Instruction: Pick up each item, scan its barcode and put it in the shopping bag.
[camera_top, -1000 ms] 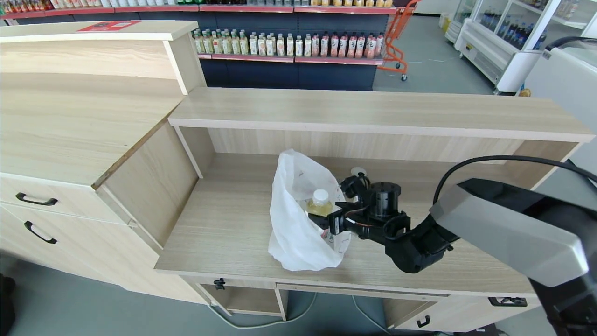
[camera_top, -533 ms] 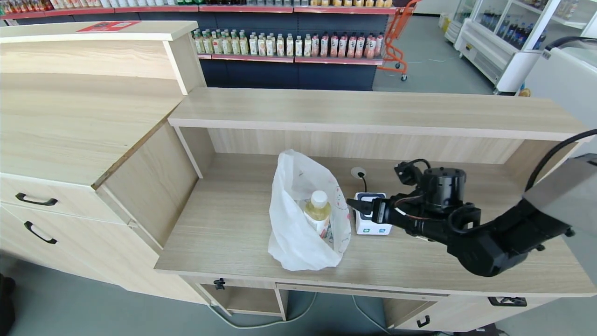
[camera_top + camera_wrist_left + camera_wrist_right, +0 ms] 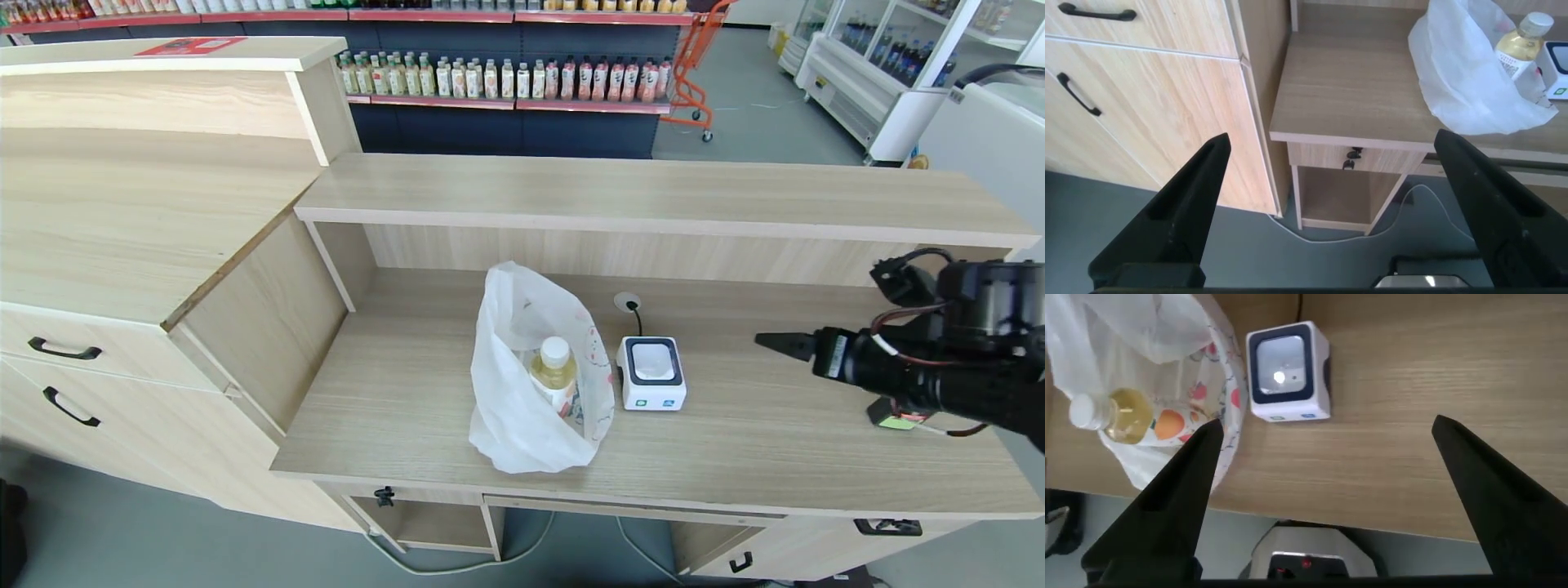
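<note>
So the big thing here is the light wood checkout counter (image 3: 775, 441), with a raised ledge along the back and a taller drawer cabinet (image 3: 98, 367) with black handles butted up against its left end. Behind all that there's a store shelf (image 3: 506, 82) lined with drink bottles. On the counter, roughly mid-way along, sits the white plastic shopping bag (image 3: 510, 408), slumped but with its mouth open to the top, a bit of colourful print on the side facing right. The right end effector (image 3: 784, 344) hangs over the right end of the counter, well apart from the bag, its fingers pointing back toward it; from its own wrist camera the two fingers are spread wide with nothing between them. The left end effector (image 3: 1331, 139) is up high off the counter's front left corner, over the grey floor, fingers also splayed apart and empty. Just beside the bag on its right is the little white barcode scanner (image 3: 651, 372), dark window facing up, with a cable running back to a round grommet (image 3: 627, 302) in the countertop. Inside the bag stands a drink bottle (image 3: 555, 371) with yellowish liquid and a white cap, roughly upright, its top poking out of the bag's opening.
</note>
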